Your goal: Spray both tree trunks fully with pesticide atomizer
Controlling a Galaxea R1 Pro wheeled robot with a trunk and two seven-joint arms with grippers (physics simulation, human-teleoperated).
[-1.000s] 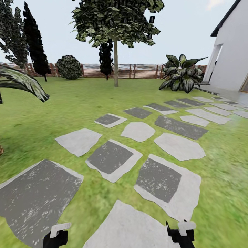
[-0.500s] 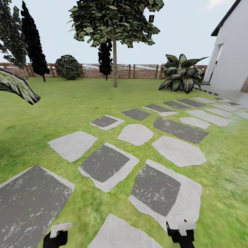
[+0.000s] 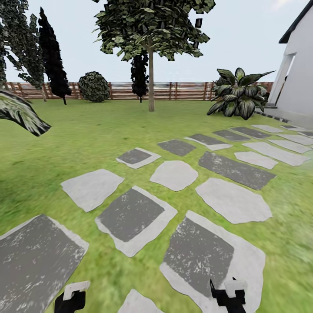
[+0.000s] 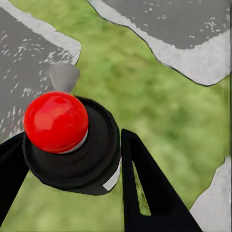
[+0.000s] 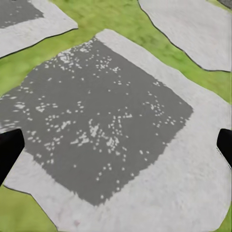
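Observation:
In the left wrist view my left gripper [image 4: 67,147] is shut on the pesticide atomizer [image 4: 72,145], a black canister with a round red knob on top, held above grass and grey stone. In the head view the left gripper [image 3: 71,296] sits at the bottom edge. My right gripper [image 5: 116,145] stands open with nothing between its fingers, over a dark grey stepping stone [image 5: 101,121]; the head view has the right gripper [image 3: 228,293] low on the right. One tree [image 3: 152,26] stands far ahead on the lawn, its pale tree trunk [image 3: 151,84] bare and straight.
Stepping stones [image 3: 130,213] run ahead and to the right toward a white house [image 3: 300,82]. A slatted wooden fence [image 3: 121,90] closes the lawn. Dark cone trees [image 3: 52,56], a round bush [image 3: 93,86], a broad-leafed plant [image 3: 239,93] and a palm frond [image 3: 21,114] stand around.
The whole head view has shifted: stones slid toward me and the far tree drifted slightly right, so the camera has moved. Both grippers keep their places in the view.

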